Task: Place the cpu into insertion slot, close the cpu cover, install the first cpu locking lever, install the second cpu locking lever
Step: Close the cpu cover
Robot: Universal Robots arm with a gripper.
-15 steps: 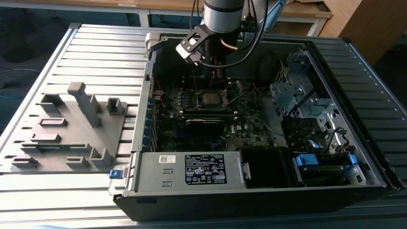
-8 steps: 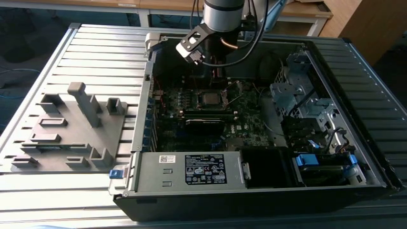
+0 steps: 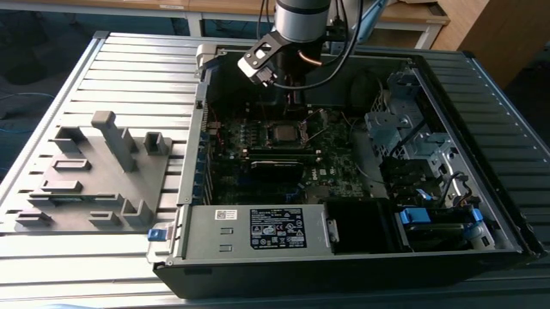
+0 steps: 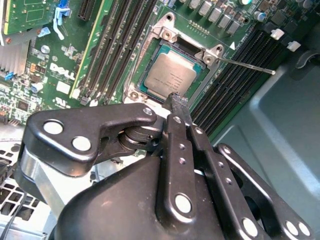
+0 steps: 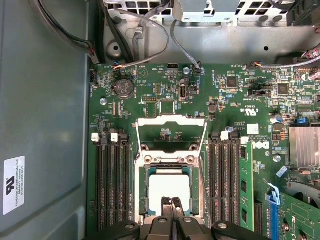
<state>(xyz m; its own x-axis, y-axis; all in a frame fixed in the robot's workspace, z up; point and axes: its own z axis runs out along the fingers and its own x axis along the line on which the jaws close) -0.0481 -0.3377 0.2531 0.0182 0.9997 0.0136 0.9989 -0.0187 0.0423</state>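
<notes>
The cpu (image 5: 170,184) lies flat in the insertion slot (image 5: 142,192), its silvery top also plain in the second wrist view (image 4: 170,76) and the exterior view (image 3: 282,133). The cpu cover (image 5: 171,120) stands swung up open on its hinge beyond the slot, with green board showing through its window. A thin metal locking lever (image 4: 247,66) sticks out sideways from the socket corner. My gripper (image 5: 172,202) is shut with nothing between its fingers, and its tip (image 4: 179,102) hangs just over the near edge of the cpu.
Long black memory slots (image 5: 112,185) flank the socket on both sides. The arm (image 3: 301,19) reaches down into the open computer case (image 3: 344,270). A grey power supply (image 3: 257,228) sits at the case front, a drive cage (image 3: 404,129) on the exterior view's right, a grey fixture plate (image 3: 94,174) on its left.
</notes>
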